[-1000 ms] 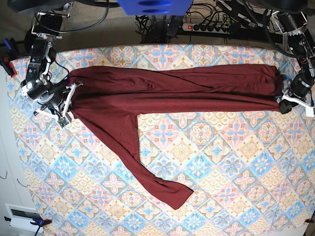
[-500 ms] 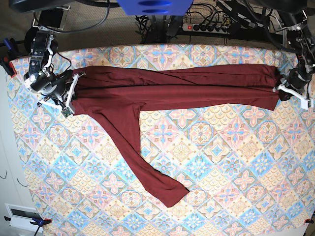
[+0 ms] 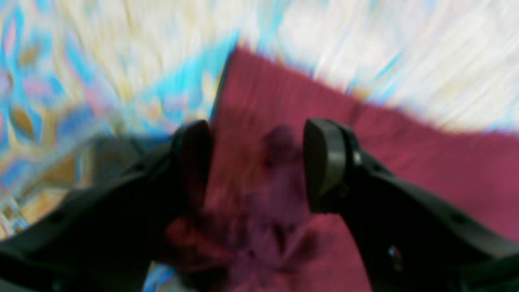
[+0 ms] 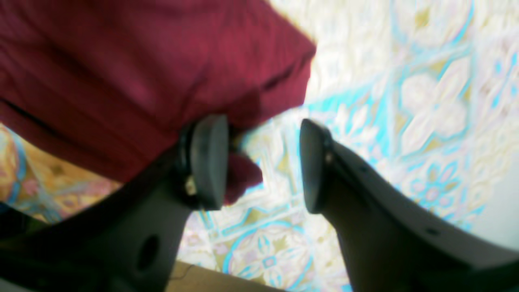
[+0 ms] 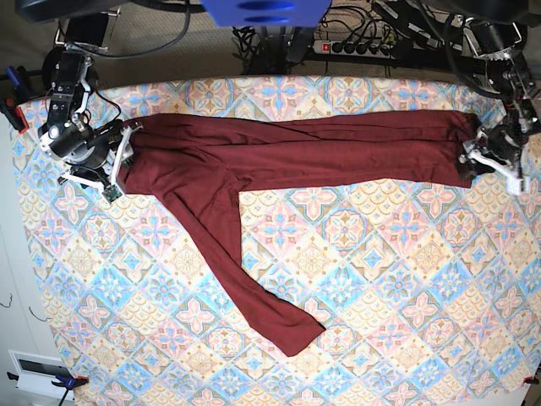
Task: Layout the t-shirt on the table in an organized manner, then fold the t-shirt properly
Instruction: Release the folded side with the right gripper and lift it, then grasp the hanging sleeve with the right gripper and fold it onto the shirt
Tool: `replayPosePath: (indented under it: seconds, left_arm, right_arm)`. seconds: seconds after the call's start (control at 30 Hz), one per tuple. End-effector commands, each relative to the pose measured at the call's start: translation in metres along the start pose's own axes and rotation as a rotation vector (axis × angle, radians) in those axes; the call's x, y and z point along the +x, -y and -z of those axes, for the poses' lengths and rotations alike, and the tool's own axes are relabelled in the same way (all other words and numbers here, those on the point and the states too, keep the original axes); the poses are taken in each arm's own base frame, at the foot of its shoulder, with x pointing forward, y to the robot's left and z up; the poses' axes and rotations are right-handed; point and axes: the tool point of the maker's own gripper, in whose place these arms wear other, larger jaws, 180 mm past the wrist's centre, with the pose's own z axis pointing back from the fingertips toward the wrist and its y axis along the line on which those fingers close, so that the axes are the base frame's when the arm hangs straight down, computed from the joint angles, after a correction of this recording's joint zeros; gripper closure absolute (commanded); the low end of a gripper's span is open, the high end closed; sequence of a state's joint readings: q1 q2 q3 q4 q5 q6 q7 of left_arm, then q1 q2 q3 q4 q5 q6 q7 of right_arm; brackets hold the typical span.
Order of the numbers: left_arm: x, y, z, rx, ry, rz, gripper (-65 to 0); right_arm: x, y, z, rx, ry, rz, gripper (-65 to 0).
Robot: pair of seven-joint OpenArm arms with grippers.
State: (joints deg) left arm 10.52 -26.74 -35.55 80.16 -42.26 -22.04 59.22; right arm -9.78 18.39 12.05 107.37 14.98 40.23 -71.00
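The dark maroon t-shirt (image 5: 279, 152) lies stretched in a long band across the far side of the table (image 5: 380, 279). One sleeve (image 5: 232, 254) trails diagonally toward the near middle. My left gripper (image 5: 473, 161) stands open at the shirt's right end. In the blurred left wrist view, maroon cloth (image 3: 405, 154) lies loose under and between the gripper's (image 3: 257, 162) spread fingers (image 3: 324, 162). My right gripper (image 5: 125, 156) is open at the shirt's left end. In the right wrist view the shirt's edge (image 4: 142, 81) rests against one finger (image 4: 206, 162), and patterned cloth shows in the gripper's (image 4: 259, 166) gap.
A power strip and cables (image 5: 355, 46) lie beyond the table's far edge. Clamps (image 5: 13, 110) sit at the far left corner. A white box (image 5: 38, 372) stands off the near left corner. The patterned cloth covers the whole table top.
Both grippers have gone from shut to open and let go of the shirt's ends. The shirt now lies slack, its band a little narrower and the right arm's end drawn slightly inward.
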Motion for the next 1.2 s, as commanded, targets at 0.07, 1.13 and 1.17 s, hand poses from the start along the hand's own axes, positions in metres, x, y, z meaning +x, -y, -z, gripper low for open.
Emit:
replayPosePath:
  seconds: [0.07, 1.13, 1.17]
  left_arm:
    - [0.031, -0.018, -0.026, -0.002, 0.141, -0.112, -36.0]
    - [0.044, -0.006, -0.034, -0.108, 0.194, -0.241, -36.1]
    - [0.044, -0.006, -0.034, -0.108, 0.194, -0.241, -36.1]
  right_arm:
    - [0.014, 0.008, -0.006, -0.026, 0.041, -0.016, -27.2]
    - [0.217, -0.017, 0.101, 0.333, 0.400, 0.190, -27.2]
    - [0.219, -0.016, 0.102, 0.337, 0.407, 0.200, -27.2]
